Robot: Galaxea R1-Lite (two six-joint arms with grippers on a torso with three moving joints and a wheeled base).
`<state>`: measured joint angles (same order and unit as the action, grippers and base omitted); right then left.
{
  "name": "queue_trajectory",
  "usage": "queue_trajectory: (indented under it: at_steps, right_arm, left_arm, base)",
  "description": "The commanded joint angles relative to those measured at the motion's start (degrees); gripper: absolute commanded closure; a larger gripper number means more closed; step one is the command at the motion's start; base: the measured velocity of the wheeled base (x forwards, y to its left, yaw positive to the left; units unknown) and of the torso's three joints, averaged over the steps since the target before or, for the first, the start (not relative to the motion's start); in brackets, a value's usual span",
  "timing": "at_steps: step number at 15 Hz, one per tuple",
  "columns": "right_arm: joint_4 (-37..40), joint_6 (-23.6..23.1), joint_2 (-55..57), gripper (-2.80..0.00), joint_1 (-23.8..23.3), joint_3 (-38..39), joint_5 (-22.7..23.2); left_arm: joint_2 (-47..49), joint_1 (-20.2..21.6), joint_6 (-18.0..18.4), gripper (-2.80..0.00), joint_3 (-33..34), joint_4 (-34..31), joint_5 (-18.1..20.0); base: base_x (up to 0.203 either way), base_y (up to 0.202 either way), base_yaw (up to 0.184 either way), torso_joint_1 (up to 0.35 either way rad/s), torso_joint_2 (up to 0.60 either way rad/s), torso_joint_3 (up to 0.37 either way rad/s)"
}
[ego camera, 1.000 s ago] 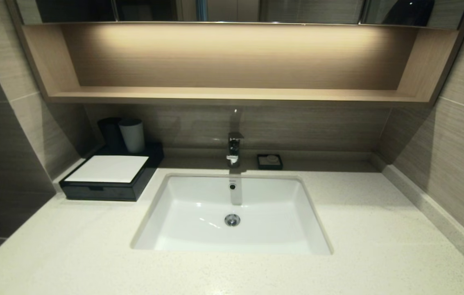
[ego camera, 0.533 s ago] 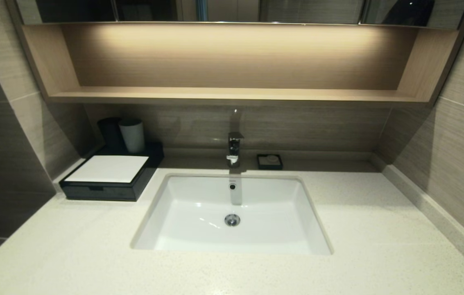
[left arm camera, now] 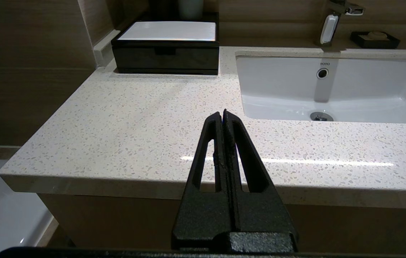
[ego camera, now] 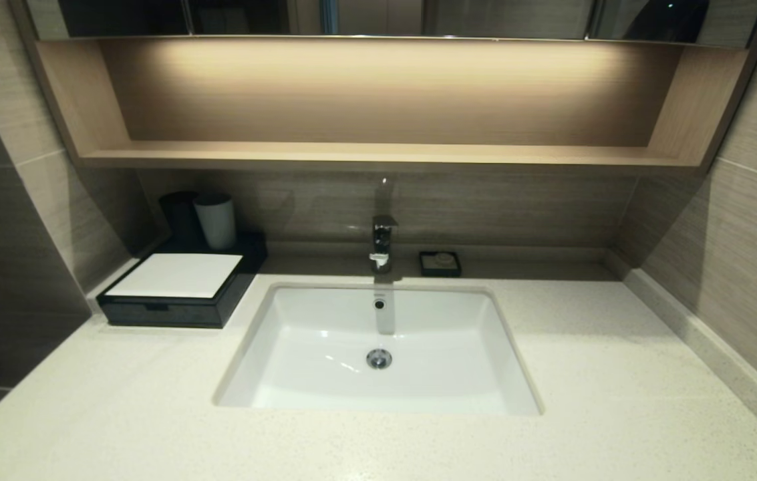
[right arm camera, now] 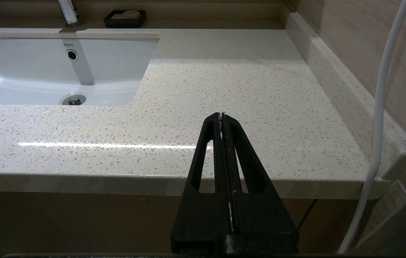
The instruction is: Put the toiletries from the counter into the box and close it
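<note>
The black box (ego camera: 171, 294) with its white top panel sits at the back left of the speckled counter (ego camera: 619, 374), drawer pushed in; it also shows in the left wrist view as the box (left arm camera: 167, 53). A bar of soap shows on the counter in its dish. My left gripper (left arm camera: 223, 114) hangs shut and empty off the counter's front edge, left of the sink. Off the front edge to the right of the sink, my right gripper (right arm camera: 221, 115) is likewise shut with nothing in it. Neither arm appears in the head view.
A white inset sink (ego camera: 271, 374) with a chrome tap (ego camera: 383, 244) fills the middle. A grey cup (ego camera: 215, 220) stands behind the box, and a small black soap dish (ego camera: 439, 263) sits right of the tap. A wooden shelf (ego camera: 378, 155) overhangs the back wall. A white cable (right arm camera: 378, 118) hangs at the right.
</note>
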<state>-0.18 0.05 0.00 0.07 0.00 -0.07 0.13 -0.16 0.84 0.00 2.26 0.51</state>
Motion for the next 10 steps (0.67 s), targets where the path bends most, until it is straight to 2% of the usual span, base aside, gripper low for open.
queue_trajectory:
  at_steps: [1, 10]
  right_arm:
    - [0.0, 0.0, 0.0, 0.0, 0.0, 0.1, 0.0]
    - [0.0, 0.0, 0.0, 0.0, 0.0, 0.1, 0.0]
  left_arm:
    - [0.0, 0.0, 0.0, 0.0, 1.1, 0.0, 0.0]
    - [0.0, 0.0, -0.1, 0.0, 1.1, 0.0, 0.0]
  base:
    - [0.0, 0.0, 0.0, 0.0, 0.0, 0.0]
    - [0.0, 0.0, 0.0, 0.0, 0.0, 0.0]
